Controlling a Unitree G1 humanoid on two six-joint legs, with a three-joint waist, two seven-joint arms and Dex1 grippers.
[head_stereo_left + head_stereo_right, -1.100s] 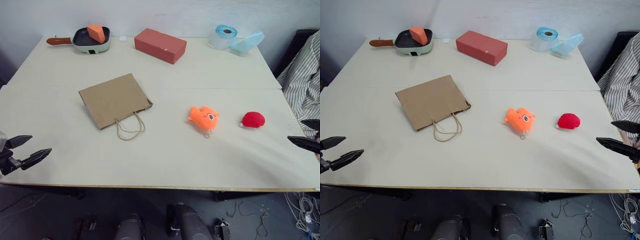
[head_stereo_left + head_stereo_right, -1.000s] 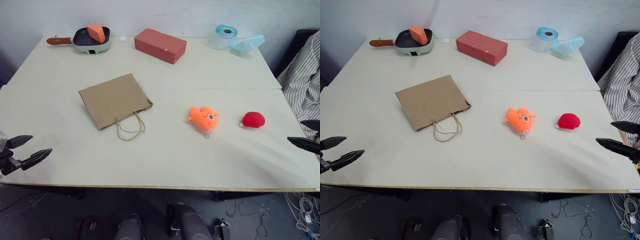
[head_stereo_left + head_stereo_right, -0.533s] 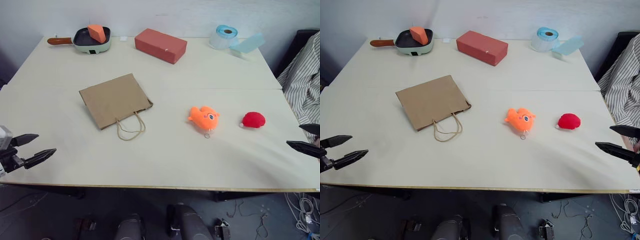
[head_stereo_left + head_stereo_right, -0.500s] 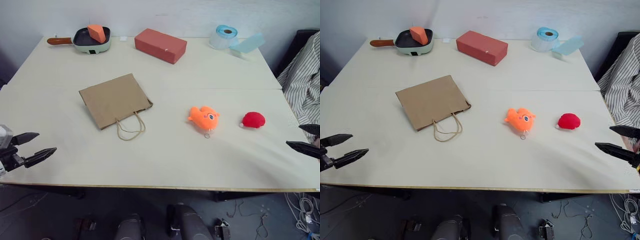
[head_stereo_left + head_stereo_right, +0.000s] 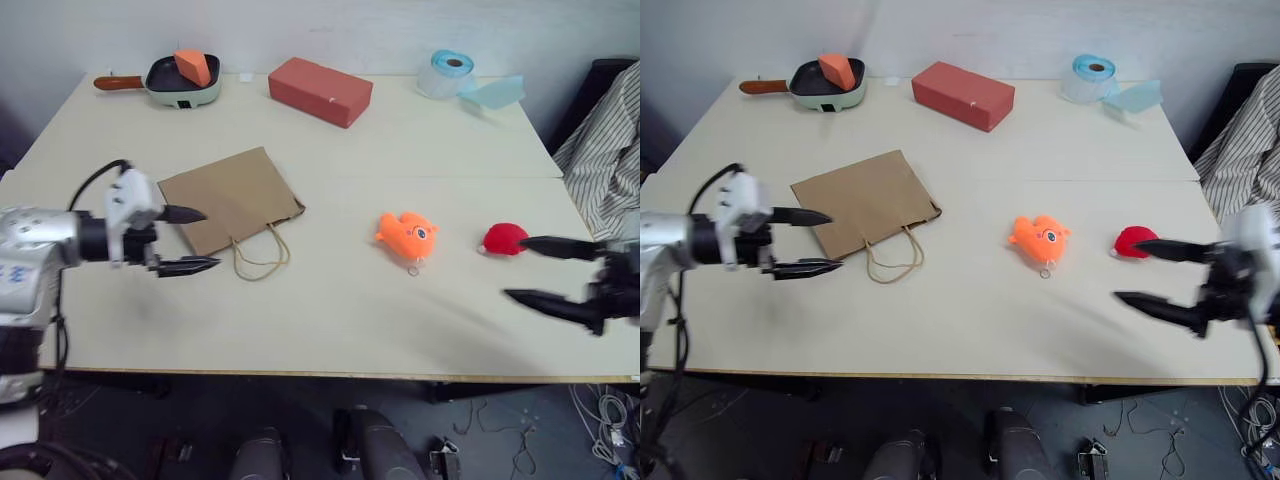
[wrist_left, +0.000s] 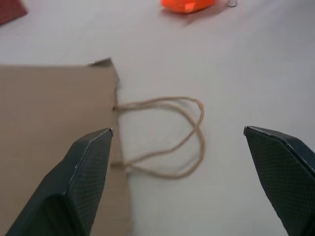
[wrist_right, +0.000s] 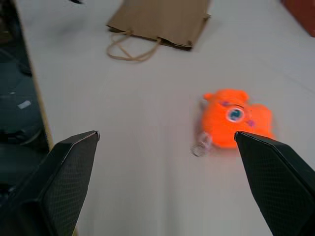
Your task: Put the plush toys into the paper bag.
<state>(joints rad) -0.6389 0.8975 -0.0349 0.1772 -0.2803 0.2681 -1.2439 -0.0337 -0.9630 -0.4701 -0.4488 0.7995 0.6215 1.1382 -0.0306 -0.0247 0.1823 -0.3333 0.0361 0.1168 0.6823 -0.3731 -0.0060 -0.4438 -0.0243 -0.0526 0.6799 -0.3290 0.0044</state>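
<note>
A cream table [image 5: 330,310] holds a flat brown paper bag [image 5: 230,198] left of centre, its cord handles [image 5: 262,252] at 5 o'clock. The orange fish [image 5: 407,234] and red toy [image 5: 506,238] lie at its 3 o'clock. The left gripper [image 5: 186,240] hovers wide at the bag's near corner, empty. The right gripper [image 5: 545,270], wide and empty, sits near the red toy.

On the table [image 5: 330,160]: pan [image 5: 182,82] holding an orange wedge [image 5: 193,66] at eleven o'clock, red box [image 5: 320,91] (brick-shaped) at twelve, tape roll [image 5: 447,72] at one.
</note>
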